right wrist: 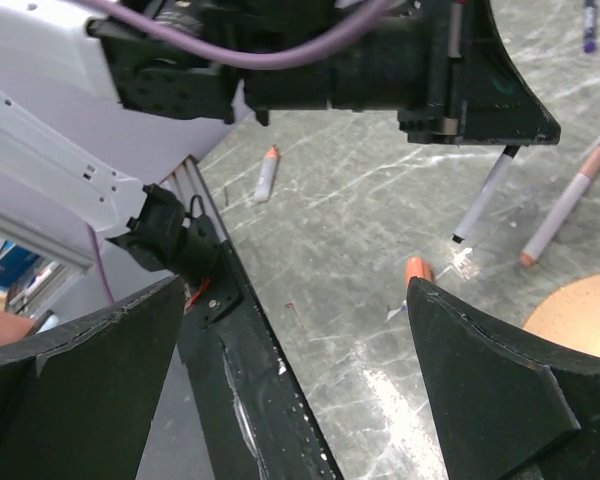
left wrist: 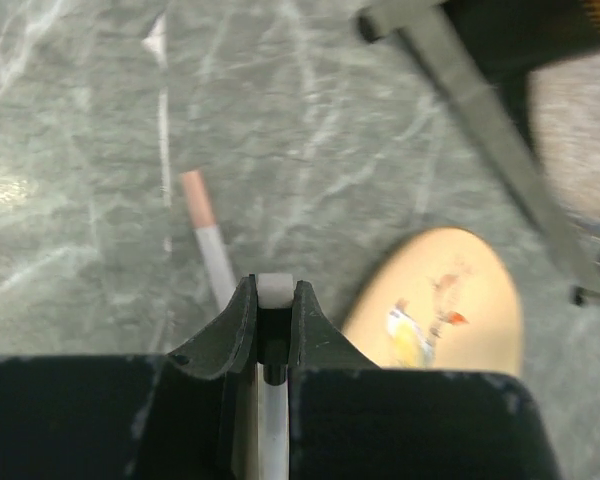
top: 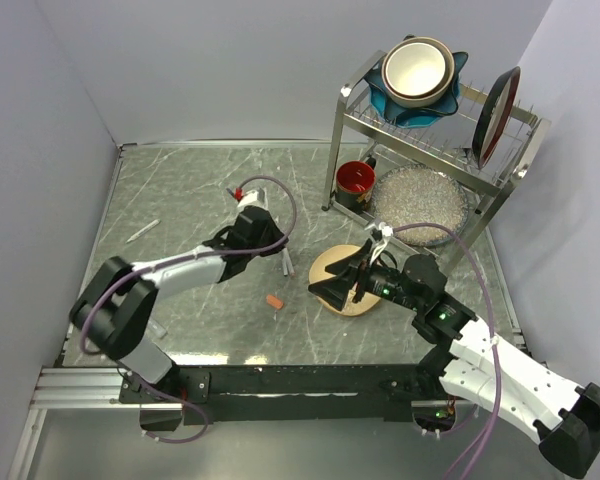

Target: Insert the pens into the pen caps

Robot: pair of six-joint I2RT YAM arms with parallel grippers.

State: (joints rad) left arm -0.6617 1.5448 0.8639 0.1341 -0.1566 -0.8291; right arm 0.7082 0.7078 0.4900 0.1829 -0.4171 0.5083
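While the left pincer (left wrist: 274,302) clamps a white, dark-tipped pen (right wrist: 485,195) — tip down — the right pincer (right wrist: 292,290) gapes apart.

One white pen (right wrist: 483,203) clamped in your left end effector (left wrist: 274,292), dark tip out, orange-ended pen (right wrist: 565,213) lying beside it, orange-red cap (top: 274,301) loose on the tabletop (top: 200,180).

Overhead rear camera surveys the worktop (top: 180,190); wrist cameras peer close past left end effector (left wrist: 276,295) and right end effector (right wrist: 292,300), sharing the wooden disc (left wrist: 450,300).
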